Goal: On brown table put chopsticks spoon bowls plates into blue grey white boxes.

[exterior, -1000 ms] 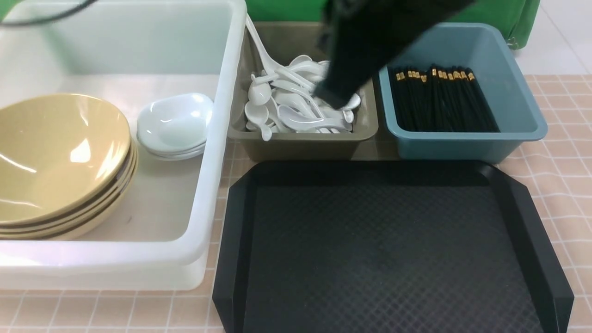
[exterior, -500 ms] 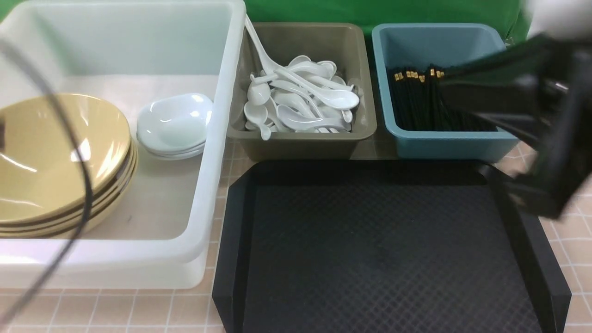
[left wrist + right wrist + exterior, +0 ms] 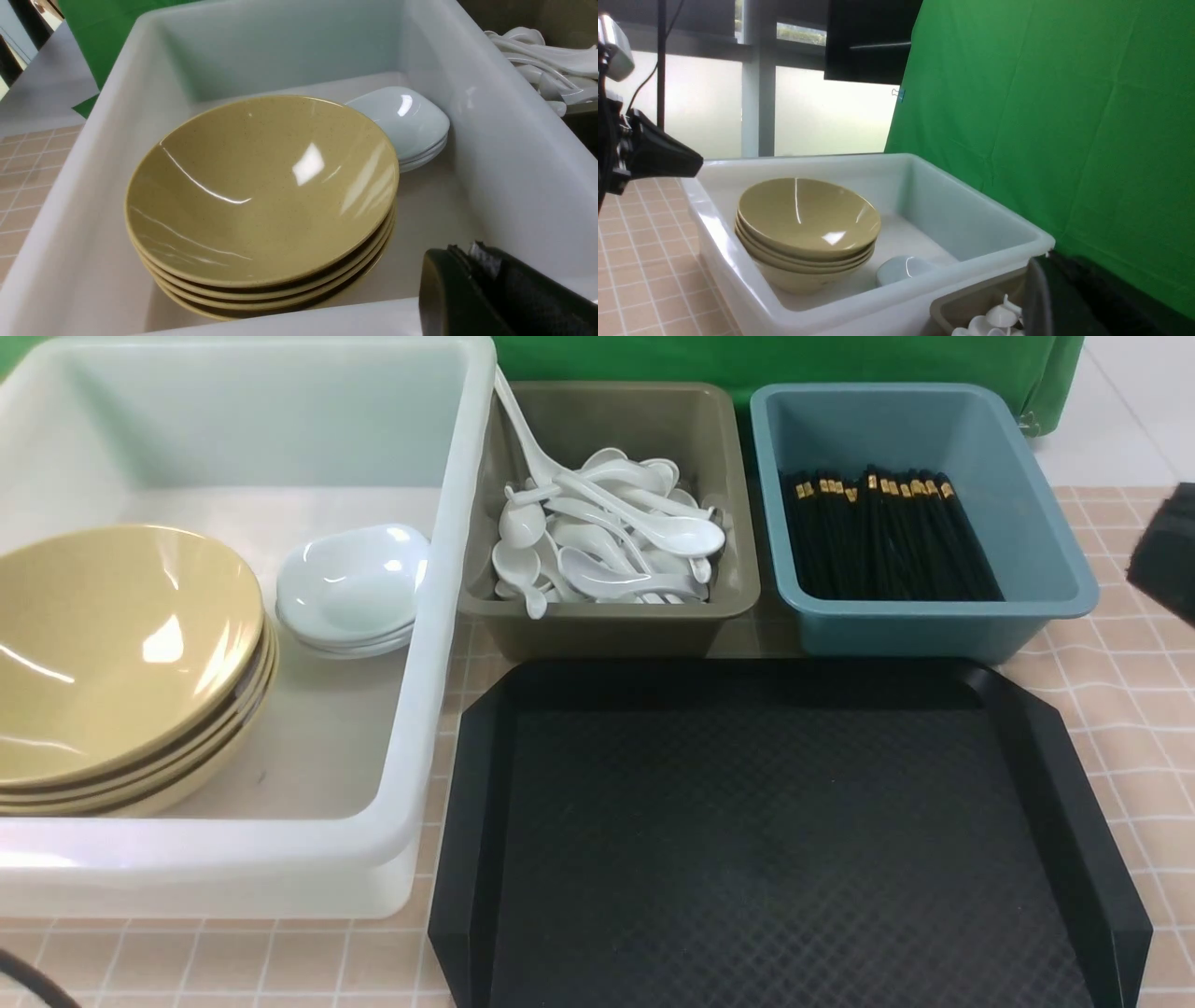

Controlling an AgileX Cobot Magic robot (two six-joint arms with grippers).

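A black tray (image 3: pixel 784 840) fills the nearest part of the brown tiled table (image 3: pixel 1130 709), at about six o'clock in the front view, and nothing lies on it.

Beyond it, three boxes stand in a row. At nine to ten o'clock is the large white box (image 3: pixel 439 616), holding a stack of tan bowls (image 3: pixel 121 663) with a small stack of white plates (image 3: pixel 350 588) just beside them. At twelve o'clock, the grey box (image 3: pixel 611 616) holds a heap of white spoons (image 3: pixel 607 541) (one long handle leans up against the white box's rim). At one to two o'clock, the blue box (image 3: pixel 934 616) holds black chopsticks (image 3: pixel 882 537), lying side by side.

The left gripper (image 3: pixel 486 289) hovers at the white box's near rim, fingers pressed together and holding nothing. The right gripper (image 3: pixel 1041 298) shows only one dark finger near the grey box, but it is nearly closed.

Judging by the bare tray and filled boxes, the sorting looks complete, with nothing visibly left to move.
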